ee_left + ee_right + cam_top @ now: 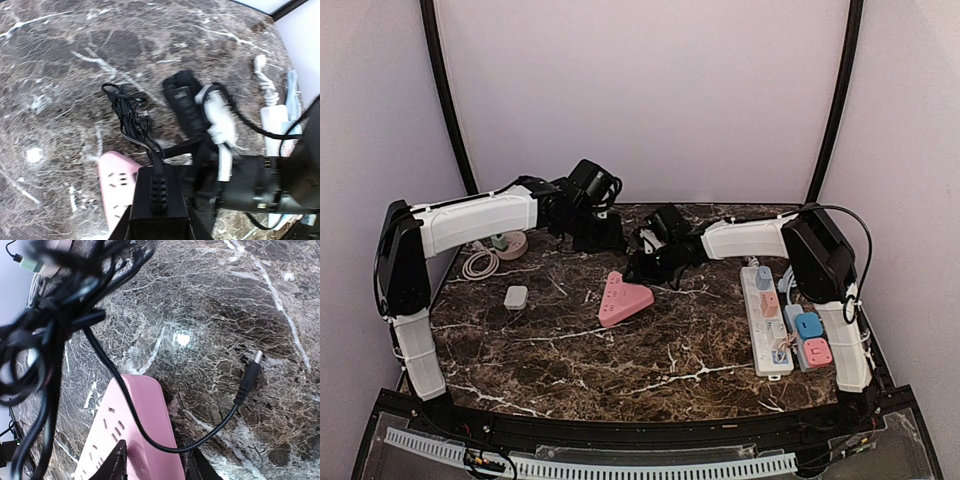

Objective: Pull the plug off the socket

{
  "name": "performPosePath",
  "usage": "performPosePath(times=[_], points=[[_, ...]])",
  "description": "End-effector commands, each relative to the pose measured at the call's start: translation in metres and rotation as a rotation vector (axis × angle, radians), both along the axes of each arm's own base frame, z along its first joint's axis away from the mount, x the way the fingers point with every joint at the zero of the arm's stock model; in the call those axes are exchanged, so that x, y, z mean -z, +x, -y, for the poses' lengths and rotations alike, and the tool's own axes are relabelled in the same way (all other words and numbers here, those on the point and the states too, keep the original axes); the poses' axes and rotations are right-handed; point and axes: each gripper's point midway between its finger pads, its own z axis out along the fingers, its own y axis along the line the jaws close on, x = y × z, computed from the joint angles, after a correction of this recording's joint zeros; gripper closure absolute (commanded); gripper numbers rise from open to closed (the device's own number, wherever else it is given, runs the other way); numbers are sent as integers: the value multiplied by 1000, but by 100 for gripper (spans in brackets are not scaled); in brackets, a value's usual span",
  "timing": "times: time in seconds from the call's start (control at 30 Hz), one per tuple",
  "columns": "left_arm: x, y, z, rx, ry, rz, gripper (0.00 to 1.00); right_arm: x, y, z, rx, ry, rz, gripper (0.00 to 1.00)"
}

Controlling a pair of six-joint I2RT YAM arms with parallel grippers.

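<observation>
Top view: the socket (623, 298) lies in the middle of the bench (620, 370). The left claw (597, 238) hangs behind it, and the right claw (655, 260) is just beside its far corner.

Left wrist: the left claw is clamped on the black plug (157, 197), which looks clear of the socket, so the pull seems done.

Right wrist: the jaws straddle the socket's end; I cannot tell whether they pinch it. The next move is probably to lay the plug down and let go.

Glossy marble table (650, 360), pink plastic socket (623, 299)
</observation>
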Motion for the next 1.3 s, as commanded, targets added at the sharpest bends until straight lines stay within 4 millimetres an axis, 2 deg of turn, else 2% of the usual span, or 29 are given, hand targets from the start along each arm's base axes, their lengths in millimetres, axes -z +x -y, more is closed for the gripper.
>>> performPosePath(times=[0.0, 0.03, 0.13, 0.17, 0.2, 0.23, 0.27, 0.3, 0.33, 0.37, 0.4, 0.43, 0.47, 0.6, 0.73, 0.93, 1.07, 1.27], points=[[5, -7, -33, -79, 86, -14, 95, 32, -15, 35, 17, -167, -56, 63], [9, -8, -38, -89, 92, -22, 95, 23, -13, 32, 9, -147, -38, 62], [4, -9, -51, -127, 61, -28, 94, -9, -6, 25, -5, -95, 25, 56], [10, -9, -60, -148, 61, -42, 94, -20, -4, 24, -9, -81, 47, 54], [4, -11, -65, -162, 36, -42, 94, -31, -2, 22, -12, -67, 68, 52], [12, -13, -73, -177, 27, -61, 94, -43, 0, 22, -13, -56, 92, 50], [7, -14, -79, -196, -2, -58, 94, -53, 1, 21, -16, -46, 114, 48], [17, -15, -88, -209, -27, -85, 94, -63, 2, 21, -16, -36, 134, 46], [12, -17, -93, -222, -68, -86, 94, -72, 3, 22, -16, -27, 152, 45], [22, -17, -102, -233, -104, -111, 94, -81, 3, 22, -18, -16, 168, 43], [17, -13, -113, -261, -136, -105, 94, -88, 3, 22, -20, -7, 180, 41], [24, -16, -115, -256, -160, -118, 93, -96, 3, 22, -22, 3, 191, 40], [20, -13, -122, -263, -180, -105, 92, -103, 3, 23, -24, 13, 199, 39], [26, -8, -135, -253, -213, -111, 90, -123, -2, 28, -25, 34, 224, 36], [31, 4, -146, -244, -284, -127, 89, -135, -8, 42, -8, 30, 250, 34], [29, 21, -135, -145, -415, -132, 88, -131, -11, 74, 50, -1, 253, 34], [49, 27, -140, -149, -434, -198, 87, -125, -9, 94, 89, -11, 241, 34], [71, 26, -161, -196, -404, -251, 84, -117, -11, 102, 102, -12, 224, 34]])
